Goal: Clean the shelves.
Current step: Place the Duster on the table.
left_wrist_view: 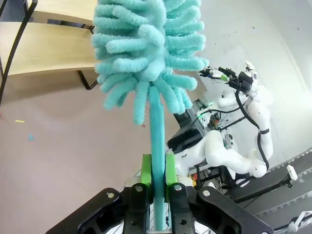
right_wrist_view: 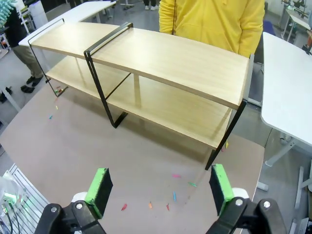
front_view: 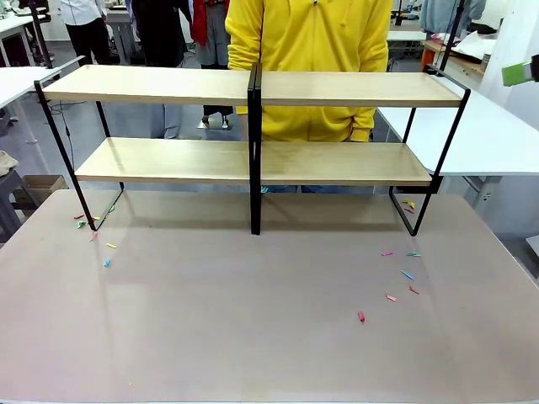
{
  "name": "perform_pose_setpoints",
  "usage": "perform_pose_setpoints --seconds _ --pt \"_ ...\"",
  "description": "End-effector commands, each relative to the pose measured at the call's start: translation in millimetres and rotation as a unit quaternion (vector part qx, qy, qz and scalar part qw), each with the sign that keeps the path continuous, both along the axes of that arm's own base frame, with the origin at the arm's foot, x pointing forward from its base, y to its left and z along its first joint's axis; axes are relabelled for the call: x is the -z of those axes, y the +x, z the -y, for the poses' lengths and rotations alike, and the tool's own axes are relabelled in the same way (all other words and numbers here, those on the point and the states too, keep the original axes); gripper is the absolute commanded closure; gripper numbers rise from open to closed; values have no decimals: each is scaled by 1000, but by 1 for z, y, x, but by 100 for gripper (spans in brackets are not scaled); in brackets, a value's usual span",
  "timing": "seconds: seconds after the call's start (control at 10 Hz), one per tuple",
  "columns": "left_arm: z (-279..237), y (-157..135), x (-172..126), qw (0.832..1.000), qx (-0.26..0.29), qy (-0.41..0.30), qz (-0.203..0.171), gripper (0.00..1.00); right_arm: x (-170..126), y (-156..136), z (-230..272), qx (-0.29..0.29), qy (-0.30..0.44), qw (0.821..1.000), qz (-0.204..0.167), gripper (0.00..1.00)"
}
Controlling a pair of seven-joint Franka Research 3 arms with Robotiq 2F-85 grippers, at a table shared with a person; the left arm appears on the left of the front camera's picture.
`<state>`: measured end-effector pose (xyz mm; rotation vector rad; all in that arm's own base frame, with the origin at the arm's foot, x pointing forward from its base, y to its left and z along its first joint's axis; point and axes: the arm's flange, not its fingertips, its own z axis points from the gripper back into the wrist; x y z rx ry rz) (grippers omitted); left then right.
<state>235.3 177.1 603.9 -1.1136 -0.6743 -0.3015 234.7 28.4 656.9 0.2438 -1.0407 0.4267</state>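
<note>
While our left gripper [left_wrist_view: 156, 183] presses its green pads [left_wrist_view: 146, 170] on the handle of a turquoise duster [left_wrist_view: 148, 53], our right gripper [right_wrist_view: 158, 187] hangs with its jaws wide apart and nothing between them. We see the shelves [front_view: 253, 160] standing at the far side of the grey-beige table [front_view: 253, 328], with a person in a yellow hoodie [front_view: 312, 42] just behind them. Small coloured scraps [front_view: 400, 278] lie on the table near both ends of the shelves. All four boards look bare.
</note>
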Motion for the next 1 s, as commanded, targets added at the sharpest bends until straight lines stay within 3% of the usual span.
perform_pose_setpoints --seconds 0.0,0.5,0.6,0.7,0.8,0.9 --pt "-7 -6 -2 1000 4 -5 19 88 0 0 1 -2 3 1000 0 0" --pt "-7 -6 -2 1000 4 -5 19 88 0 0 0 0 0 1000 0 0" --pt "-5 -5 0 1000 -5 0 3 88 -20 -8 -3 -46 5 998 -36 0" --pt "17 21 -7 974 201 89 -44 88 -13 -5 -19 -123 35 985 -114 0" --pt "32 32 2 921 352 143 -90 88 15 7 -33 -182 82 959 -202 0" --pt "49 38 21 867 447 177 -132 88 55 25 -39 -190 133 934 -273 0"
